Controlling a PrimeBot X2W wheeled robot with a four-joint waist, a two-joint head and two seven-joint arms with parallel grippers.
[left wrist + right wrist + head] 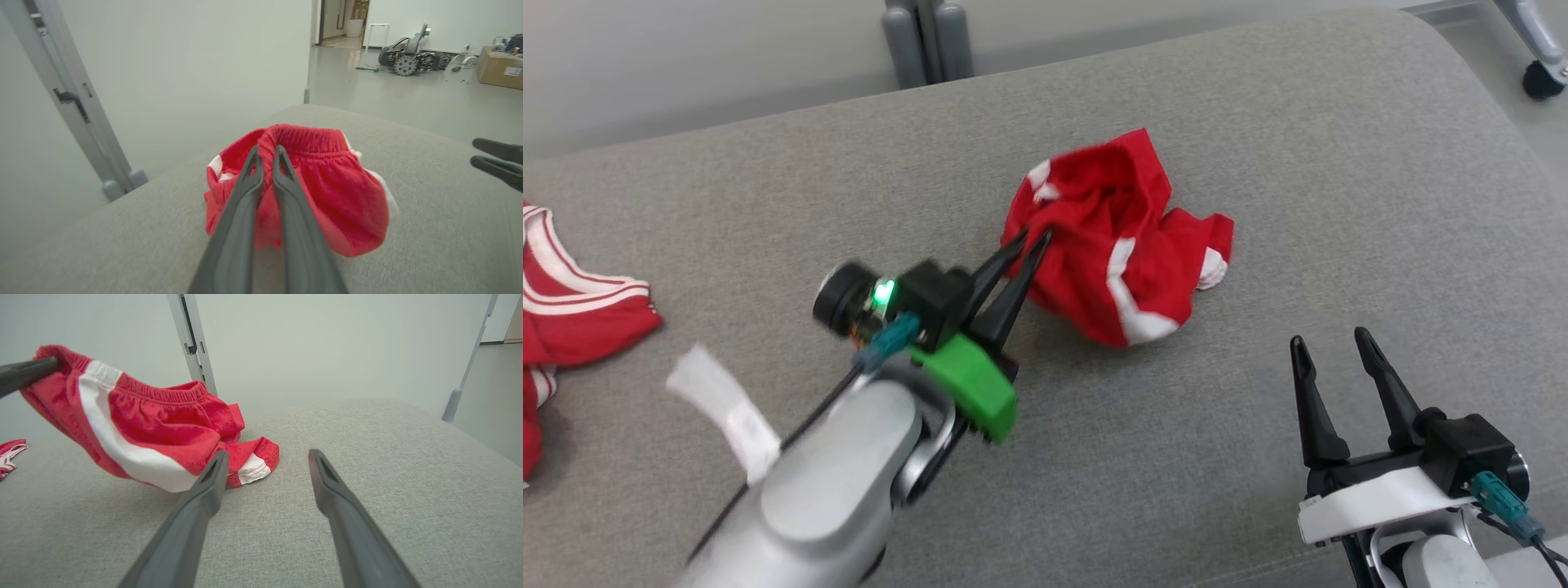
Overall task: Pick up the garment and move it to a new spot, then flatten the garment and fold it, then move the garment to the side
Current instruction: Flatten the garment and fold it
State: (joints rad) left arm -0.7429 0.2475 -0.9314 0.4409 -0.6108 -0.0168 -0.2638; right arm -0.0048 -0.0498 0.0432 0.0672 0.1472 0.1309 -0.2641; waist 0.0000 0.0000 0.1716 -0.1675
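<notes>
Right around the middle of the grey cushion (1258, 457) sits the garment (1119, 253), a pair of red shorts with white side stripes, all scrunched up. Left claw (1034, 237) is pinched down tight on the elastic waistband (302, 136). From the right wrist cam you can see that end hoisted off the fabric while the leg hem (253, 465) lies on the cushion. Right claw (1330, 336) is spread wide with nothing in it, parked near the front edge, well apart from the shorts. My guess is we're at the pick-up part, with flattening and folding not started. What worries me: the grip is on one gathered bit of waistband, so if the arm swings quick the elastic could slide out of the fingers and the whole thing flops back in a heap. The low end may also drag over the upholstery and twist the shorts up worse, making flattening a pain. And there's another red striped garment (572, 310) off at the left edge, so dropping too close to that could tangle the two.
</notes>
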